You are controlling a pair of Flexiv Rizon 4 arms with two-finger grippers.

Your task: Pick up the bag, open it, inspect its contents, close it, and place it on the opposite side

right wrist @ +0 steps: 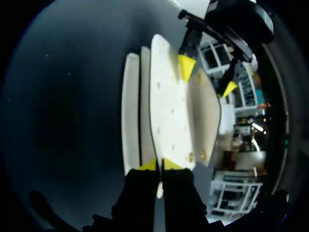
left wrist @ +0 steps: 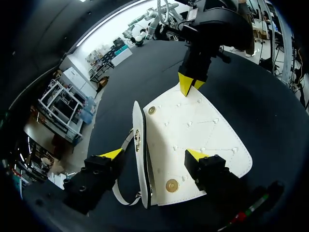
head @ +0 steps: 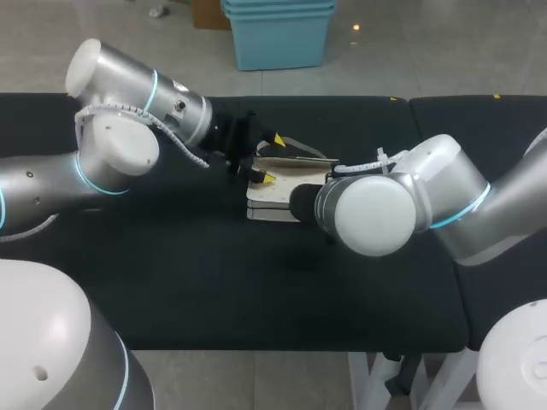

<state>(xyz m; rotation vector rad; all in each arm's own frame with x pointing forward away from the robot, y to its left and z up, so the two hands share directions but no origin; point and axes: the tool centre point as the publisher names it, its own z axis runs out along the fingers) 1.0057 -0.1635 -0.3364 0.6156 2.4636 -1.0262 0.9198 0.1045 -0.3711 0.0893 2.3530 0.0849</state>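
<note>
Right gripper (right wrist: 160,165) has its two yellow tips drawn close together, pinching the near edge of the bag's white body from both sides. In its wrist view the flap stands up on edge, apart from the bag's body panels beside it. Across the bag, the left gripper (left wrist: 154,154) is spread wide. One of its fingers (left wrist: 112,153) sits outside the flap, next to the thin strap (left wrist: 127,139), and the other lies over the body's face. I cannot tell whether that second finger touches the body. From the left wrist, the bag's body spreads out away from the narrow upright flap, and a brass-coloured stud (left wrist: 172,185) sits near the body's corner closest to the left gripper. The right gripper's tips meet on the body's opposite edge. Seen from the head camera, the bag (head: 273,201) lies flat near the middle of the black table (head: 214,282). The left gripper (head: 273,159) is over the bag's left end, and the right arm's wrist covers its right end, hiding that gripper's fingers in this view.
</note>
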